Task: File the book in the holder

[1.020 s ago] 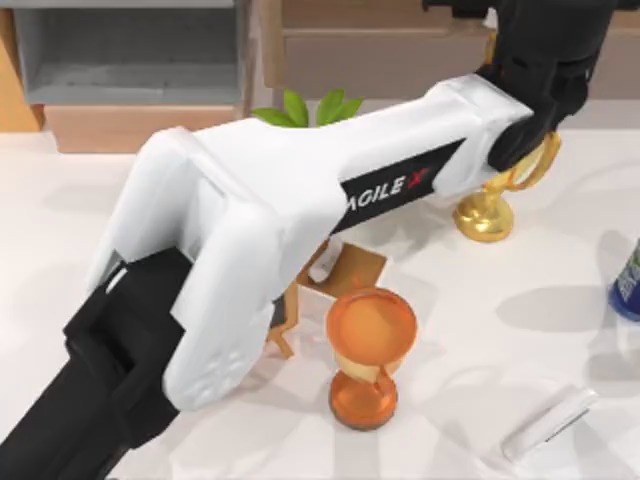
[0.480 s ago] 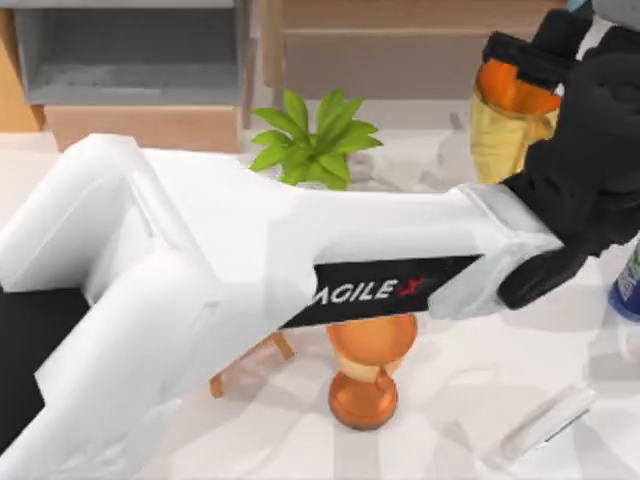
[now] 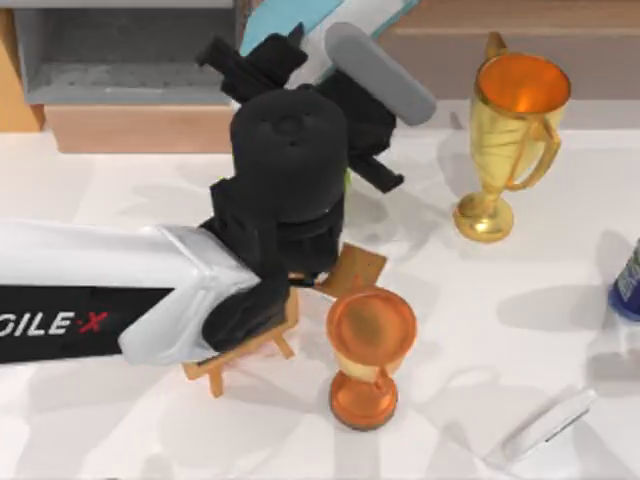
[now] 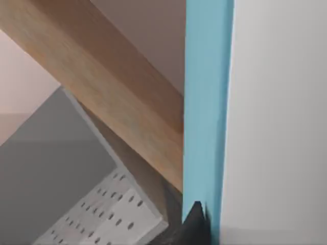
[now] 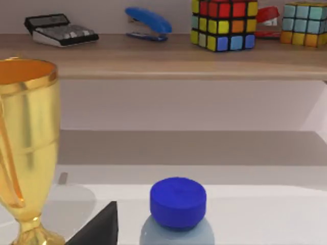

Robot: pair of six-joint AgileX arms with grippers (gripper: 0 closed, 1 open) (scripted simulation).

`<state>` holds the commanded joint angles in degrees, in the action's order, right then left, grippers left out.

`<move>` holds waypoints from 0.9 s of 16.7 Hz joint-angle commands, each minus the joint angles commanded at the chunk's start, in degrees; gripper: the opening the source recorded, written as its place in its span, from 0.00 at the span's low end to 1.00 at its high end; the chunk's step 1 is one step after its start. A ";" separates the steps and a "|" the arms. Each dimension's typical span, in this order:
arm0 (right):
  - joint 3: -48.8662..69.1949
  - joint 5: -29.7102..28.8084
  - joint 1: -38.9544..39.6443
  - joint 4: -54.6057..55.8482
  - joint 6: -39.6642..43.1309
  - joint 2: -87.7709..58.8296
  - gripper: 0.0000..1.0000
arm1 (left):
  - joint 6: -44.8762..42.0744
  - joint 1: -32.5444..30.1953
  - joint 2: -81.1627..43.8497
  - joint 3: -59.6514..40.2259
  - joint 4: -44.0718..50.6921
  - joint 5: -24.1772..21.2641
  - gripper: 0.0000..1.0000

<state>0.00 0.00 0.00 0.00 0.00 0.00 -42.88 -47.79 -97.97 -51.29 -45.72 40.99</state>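
The left arm reaches in from the left side of the table toward the back; its left gripper [image 3: 305, 55] is up near the top edge, and it has the book [image 3: 285, 20] pinched between its fingers; the claw is held well apart by the thick book, as far as I can judge from how the book hangs there. The book is light blue with white pages; it is up in the air and tilted, just to the right of the holder [image 3: 130, 60]. In the left wrist view the blue cover [image 4: 207, 102] stands close in front of the camera, with the grey holder wall [image 4: 51, 168] off to one side.

So the picking up is done; the book is off the table and carried close to the holder. It is not inside yet. What is left, I think, is to move it over to the left, line it up with the open front, slide it in and let go.

The right arm is parked by the blue bottle [image 5: 178, 204] and the gold cup [image 3: 510, 120]; I cannot tell how its claw is.
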 joint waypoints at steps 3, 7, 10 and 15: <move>0.00 0.00 0.00 0.00 0.00 0.00 1.00 | -12.18 8.13 5.40 11.35 -0.60 -3.50 0.00; 0.00 0.00 0.00 0.00 0.00 0.00 1.00 | -27.43 19.12 6.14 18.21 0.04 -12.38 0.00; 0.00 0.00 0.00 0.00 0.00 0.00 1.00 | -36.59 27.02 3.60 16.95 0.16 -20.18 0.00; 0.00 0.00 0.00 0.00 0.00 0.00 1.00 | -44.71 34.09 -2.73 9.93 1.28 -30.10 0.00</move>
<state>0.00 0.00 0.00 0.00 0.00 0.00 -87.59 -13.70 -100.70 -41.36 -44.44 10.89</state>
